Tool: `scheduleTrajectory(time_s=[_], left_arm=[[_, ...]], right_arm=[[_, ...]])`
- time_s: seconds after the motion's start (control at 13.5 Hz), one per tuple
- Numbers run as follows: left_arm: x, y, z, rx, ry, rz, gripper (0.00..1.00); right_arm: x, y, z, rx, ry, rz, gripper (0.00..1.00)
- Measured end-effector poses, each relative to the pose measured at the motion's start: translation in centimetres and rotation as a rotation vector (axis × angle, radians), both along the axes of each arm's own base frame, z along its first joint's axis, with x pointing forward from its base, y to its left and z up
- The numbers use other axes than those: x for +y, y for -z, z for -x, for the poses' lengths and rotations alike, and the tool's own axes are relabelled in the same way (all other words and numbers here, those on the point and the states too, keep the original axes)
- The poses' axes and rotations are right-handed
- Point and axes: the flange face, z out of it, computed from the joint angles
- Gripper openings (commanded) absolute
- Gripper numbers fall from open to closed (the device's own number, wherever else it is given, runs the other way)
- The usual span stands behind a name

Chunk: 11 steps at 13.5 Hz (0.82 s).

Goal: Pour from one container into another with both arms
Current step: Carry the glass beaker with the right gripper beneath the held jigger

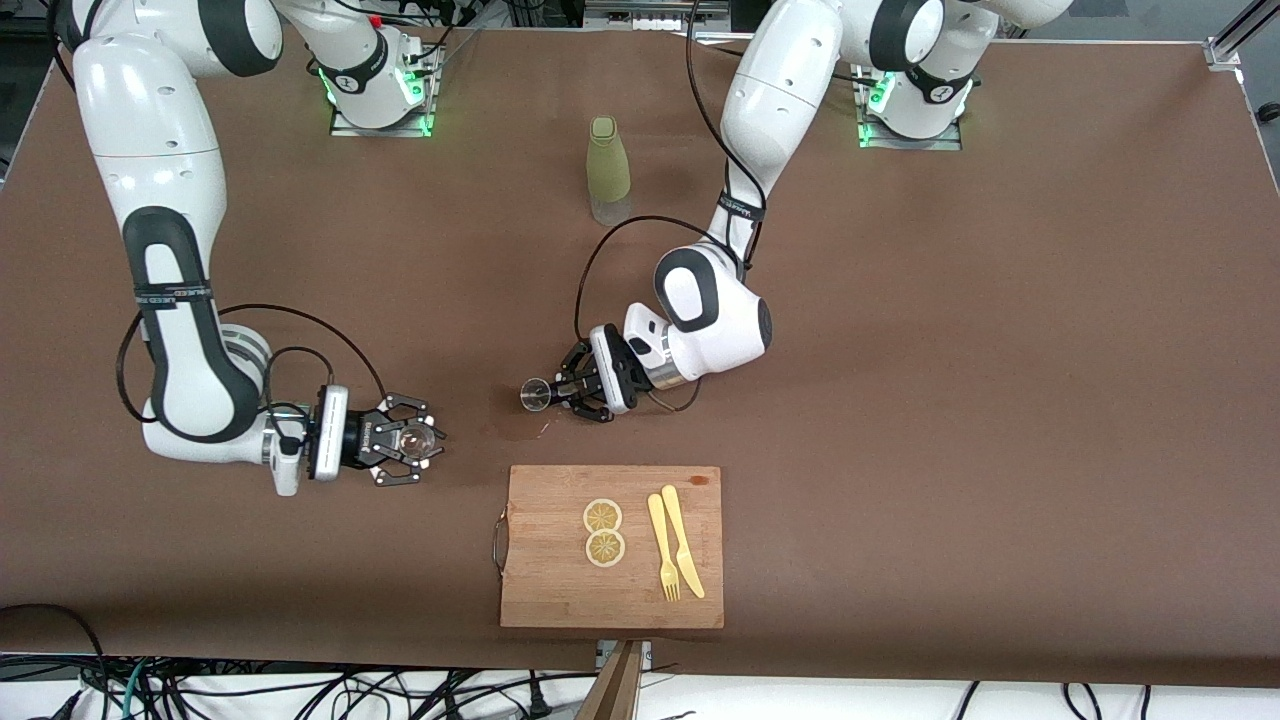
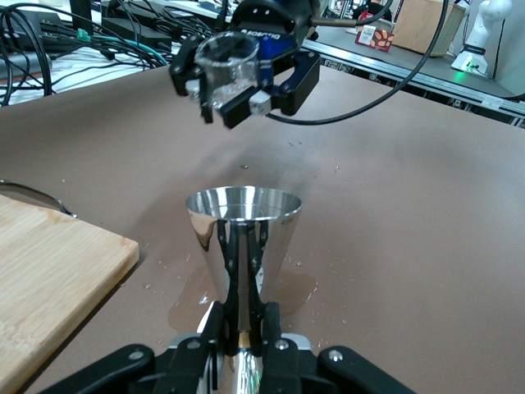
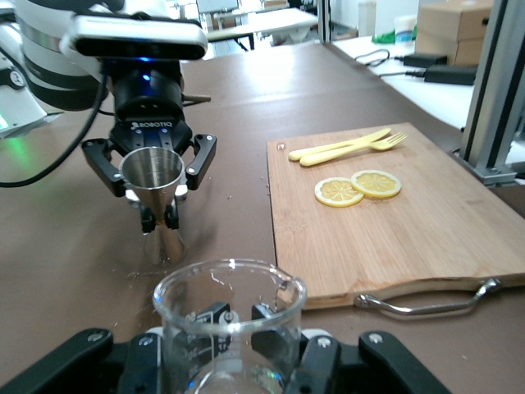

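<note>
The silver jigger (image 1: 536, 393) is held upright a little above the brown table near the middle, over a small wet patch. My left gripper (image 1: 556, 392) is shut on its narrow waist, and in the left wrist view the fingers (image 2: 220, 324) clamp the jigger (image 2: 243, 234). Toward the right arm's end of the table, my right gripper (image 1: 425, 440) is shut on the clear glass cup (image 1: 412, 437), held upright well above the table. The right wrist view shows the cup (image 3: 228, 300) close up, with the jigger (image 3: 153, 176) farther off. The cup (image 2: 232, 70) looks empty.
A wooden cutting board (image 1: 550, 590) lies nearer the front camera than the jigger, carrying two lemon slices (image 1: 603, 516) and a yellow fork and knife (image 1: 672, 545). A tall olive-green bottle (image 1: 608, 170) stands between the arm bases. Water spots (image 1: 515, 430) mark the table by the jigger.
</note>
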Motion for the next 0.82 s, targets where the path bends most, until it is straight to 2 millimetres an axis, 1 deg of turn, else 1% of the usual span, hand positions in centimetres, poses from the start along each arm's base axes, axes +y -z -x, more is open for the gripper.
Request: scheduleTrajectory(time_s=[0.22, 0.37, 0.82], left_arm=[[0.0, -0.1, -0.1, 0.001, -0.002, 0.001, 0.00], [0.0, 0.0, -0.1, 0.004, -0.004, 0.001, 0.00], [-0.1, 0.0, -0.1, 0.005, -0.003, 0.001, 0.00]], right_arm=[[3.3, -2.0, -1.0, 0.022, -0.018, 0.092, 0.23], [4.9, -3.5, -1.6, 0.030, -0.031, 0.142, 0.23], [8.8, -5.5, -1.5, 0.075, -0.080, 0.258, 0.24]])
